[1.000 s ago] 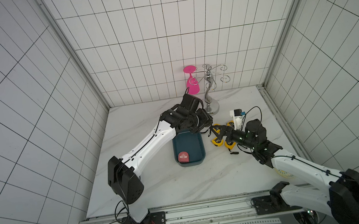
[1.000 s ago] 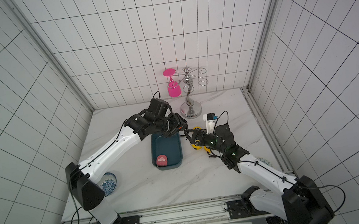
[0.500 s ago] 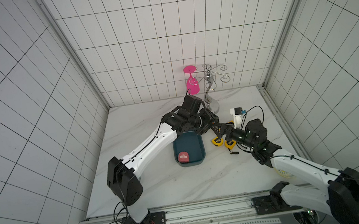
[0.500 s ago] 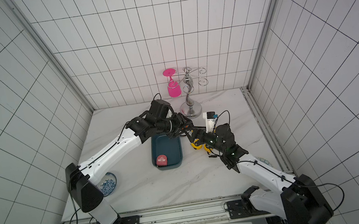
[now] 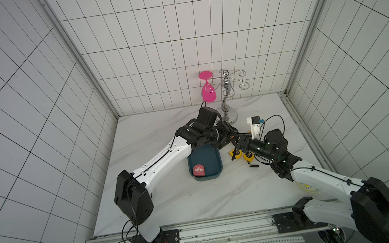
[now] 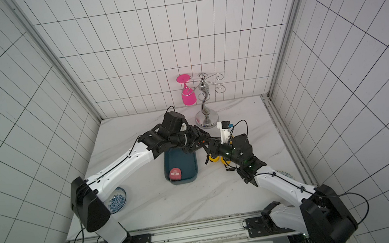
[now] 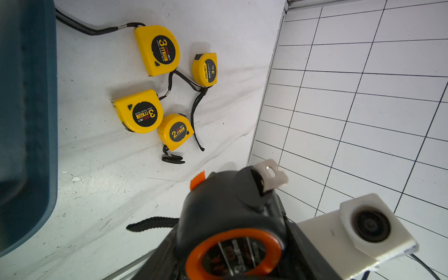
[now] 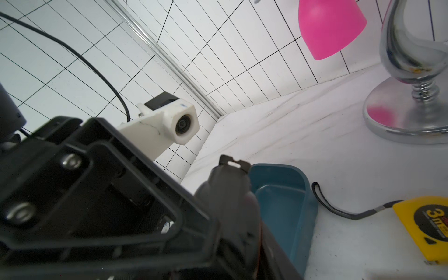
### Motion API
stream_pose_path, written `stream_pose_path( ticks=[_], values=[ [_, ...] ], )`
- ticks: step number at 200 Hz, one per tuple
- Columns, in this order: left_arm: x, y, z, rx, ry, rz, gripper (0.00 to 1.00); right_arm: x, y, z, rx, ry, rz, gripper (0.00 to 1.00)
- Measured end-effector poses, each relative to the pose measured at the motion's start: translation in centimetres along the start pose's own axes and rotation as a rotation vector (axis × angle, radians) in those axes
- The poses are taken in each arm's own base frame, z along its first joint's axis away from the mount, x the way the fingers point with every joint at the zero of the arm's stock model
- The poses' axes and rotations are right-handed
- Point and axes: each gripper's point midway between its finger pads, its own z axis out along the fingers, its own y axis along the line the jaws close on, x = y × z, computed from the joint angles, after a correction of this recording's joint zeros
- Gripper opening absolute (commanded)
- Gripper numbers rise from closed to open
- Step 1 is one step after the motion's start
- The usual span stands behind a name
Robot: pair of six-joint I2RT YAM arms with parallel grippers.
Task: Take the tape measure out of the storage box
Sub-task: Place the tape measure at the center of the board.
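A black tape measure (image 7: pixel 232 213) with an orange ring and an orange slide button hangs above the table, just right of the storage box (image 5: pixel 216 158). My left gripper (image 5: pixel 228 135) is shut on it. My right gripper (image 5: pixel 236 140) meets it from the right and is closing around the same black tape measure (image 8: pixel 228 194). The dark teal storage box (image 6: pixel 188 159) holds one red tape measure (image 6: pixel 175 174) at its near end. In both top views the two grippers hide the black tape measure.
Several yellow tape measures (image 7: pixel 157 51) with black straps lie on the marble right of the box. A chrome glass rack (image 5: pixel 229 115) with a pink glass (image 5: pixel 207 91) stands at the back. A patterned bowl (image 6: pixel 117 200) sits near the left arm's base.
My left gripper carried the black tape measure slightly rightward. My right gripper moved in towards it and its jaws began to close.
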Motion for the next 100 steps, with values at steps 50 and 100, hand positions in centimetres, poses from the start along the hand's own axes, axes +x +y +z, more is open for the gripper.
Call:
stream_pose_path(
  ticks=[50, 100],
  values=[
    [-0.4, 0.4, -0.2, 0.014, 0.0, 0.002, 0.92, 0.3, -0.4, -0.1, 0.017, 0.013, 0.022, 0.35],
    [-2.9, 1.6, -3.7, 0.007, -0.091, 0.037, 0.98, 1.5, -2.6, -0.7, 0.075, 0.085, 0.115, 0.34]
  ],
)
